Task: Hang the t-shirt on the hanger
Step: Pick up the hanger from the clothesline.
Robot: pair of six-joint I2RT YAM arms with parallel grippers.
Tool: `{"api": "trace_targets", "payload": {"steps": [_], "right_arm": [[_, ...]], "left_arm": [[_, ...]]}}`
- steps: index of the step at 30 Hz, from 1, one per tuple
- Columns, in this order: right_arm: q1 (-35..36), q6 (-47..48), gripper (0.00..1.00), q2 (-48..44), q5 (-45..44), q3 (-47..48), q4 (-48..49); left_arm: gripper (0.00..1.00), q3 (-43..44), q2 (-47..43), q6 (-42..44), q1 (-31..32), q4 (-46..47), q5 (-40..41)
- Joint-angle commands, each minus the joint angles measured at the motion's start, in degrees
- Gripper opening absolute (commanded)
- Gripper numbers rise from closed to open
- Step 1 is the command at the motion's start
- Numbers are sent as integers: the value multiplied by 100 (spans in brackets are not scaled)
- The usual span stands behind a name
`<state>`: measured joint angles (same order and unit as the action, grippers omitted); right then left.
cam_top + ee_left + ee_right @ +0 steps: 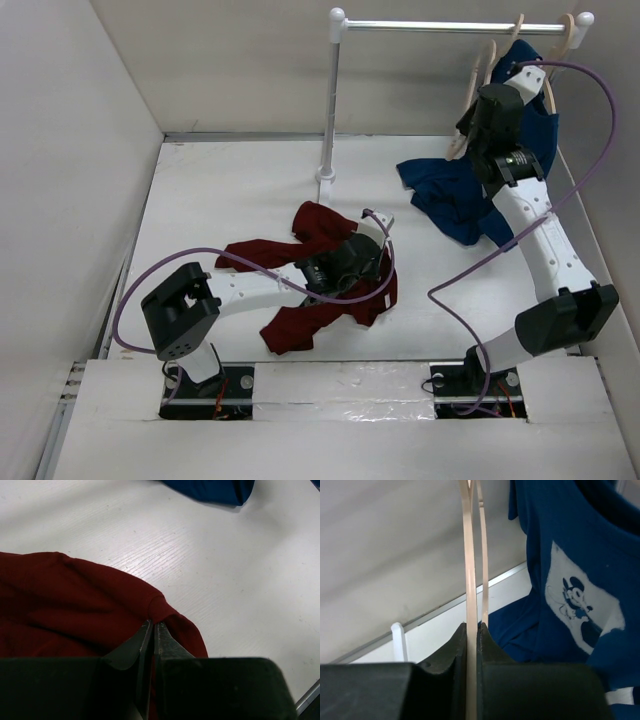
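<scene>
T-shirt (75, 605) edge pinched by left gripper (153, 626) jaws; right gripper (472, 627) jaws clamp hanger (468, 555). Grasps look made; next, bring both together.

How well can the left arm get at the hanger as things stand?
Probably not: the left gripper is shut on the t-shirt low at mid-table, while the hanger is up by the far-right rail, clamped in the right gripper.
</scene>
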<state>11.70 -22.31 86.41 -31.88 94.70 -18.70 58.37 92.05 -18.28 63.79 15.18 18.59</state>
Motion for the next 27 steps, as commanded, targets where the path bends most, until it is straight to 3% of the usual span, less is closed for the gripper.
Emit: {"api": "trace_targets", "payload": {"steps": [1,9,14,22,27], "right_arm": [[16,60,1,-344,-29,102,244],[-326,95,0,-739,655,-91,568],[-511,-63,0,-1380,1455,-706,973],[-459,-362,0,-2558,1922,-2182,1737],[-388,-502,0,-3182,2317,-2832,1624]], "left_arm": [[0,-27,-134,35,63,248,-22],[0,-71,-205,35,63,249,127],[0,-89,-223,27,63,249,215],[0,8,-135,0,-6,249,259],[0,95,-73,-9,-191,258,277]]}}
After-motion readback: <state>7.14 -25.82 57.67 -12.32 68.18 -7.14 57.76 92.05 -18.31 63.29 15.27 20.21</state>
